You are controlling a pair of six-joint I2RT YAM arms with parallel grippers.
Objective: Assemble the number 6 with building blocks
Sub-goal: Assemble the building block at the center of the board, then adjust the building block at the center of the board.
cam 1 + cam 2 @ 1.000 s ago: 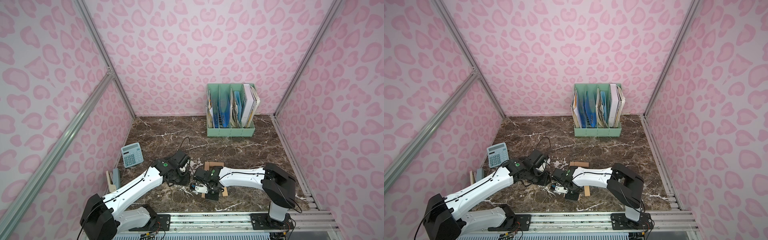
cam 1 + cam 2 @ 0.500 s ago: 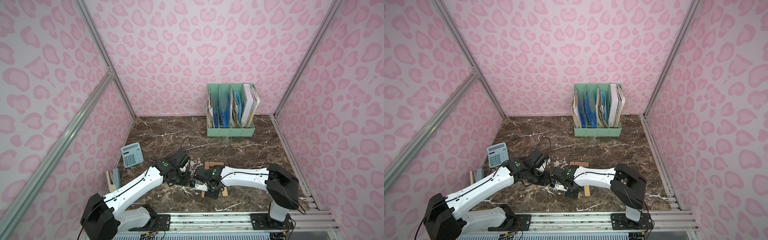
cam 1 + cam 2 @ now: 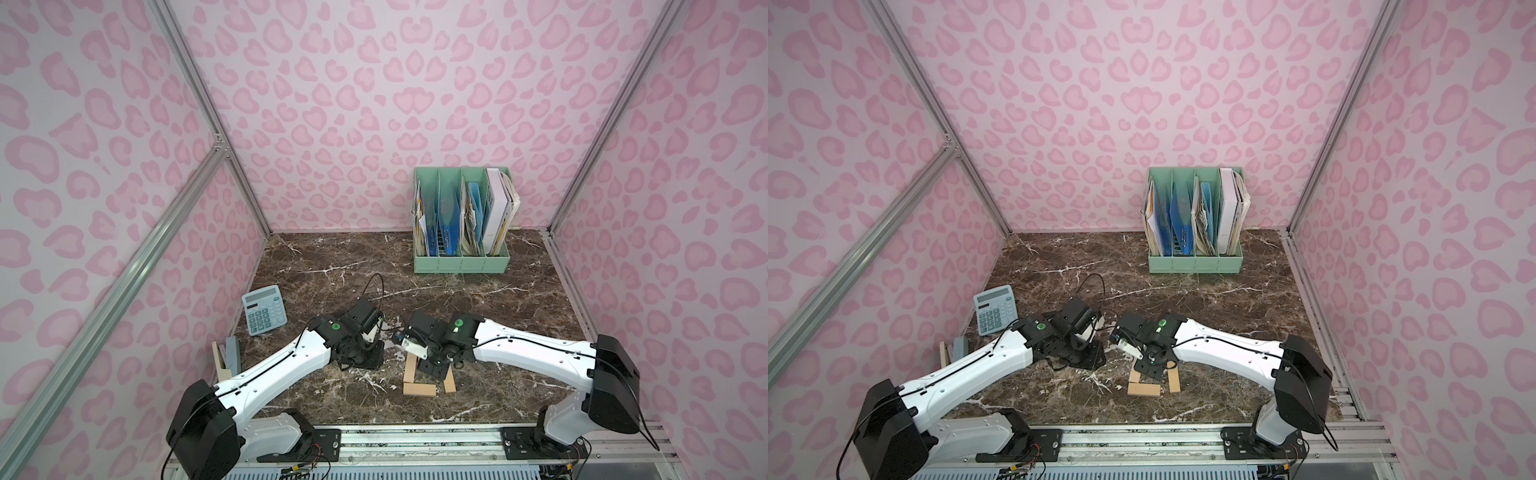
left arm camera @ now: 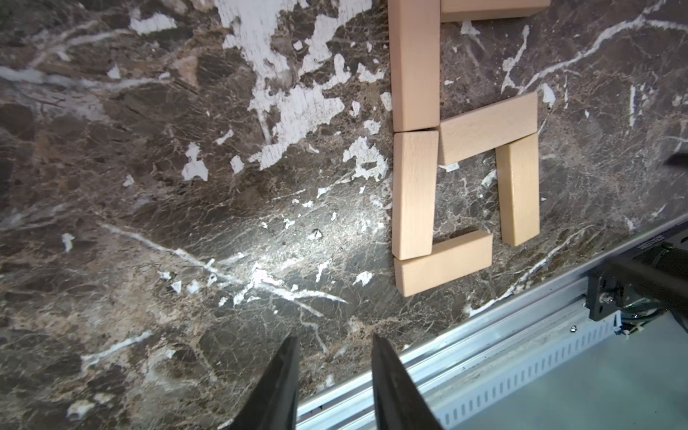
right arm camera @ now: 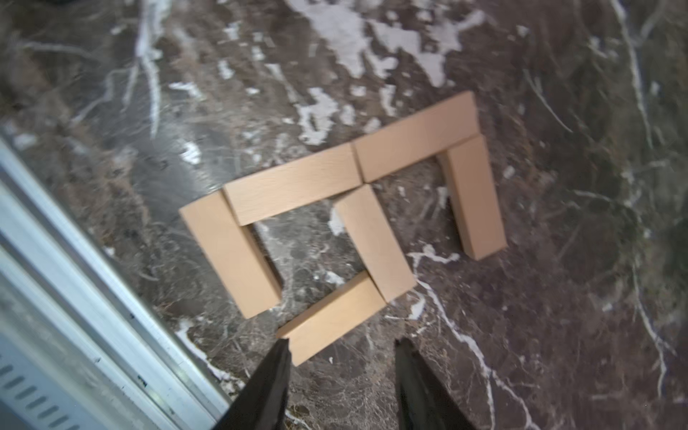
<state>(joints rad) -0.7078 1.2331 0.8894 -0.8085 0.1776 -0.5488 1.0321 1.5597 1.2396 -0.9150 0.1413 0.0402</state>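
Six pale wooden building blocks lie flat on the marble and outline the number 6. The right wrist view shows all of it. The left wrist view shows it too, the number 6 cut off at the frame's edge. In both top views my right gripper hovers over it, so only the front blocks show. My right gripper is open, and one fingertip hovers above the end of the nearest block. My left gripper stands open and empty, left of the figure.
A blue-grey calculator lies at the left wall, with a stapler nearer the front. A green file holder with papers stands at the back right. A metal rail runs along the front edge, close to the figure.
My right gripper has drawn back from the front edge, uncovering the front blocks and covering the far one. The left arm has not moved.
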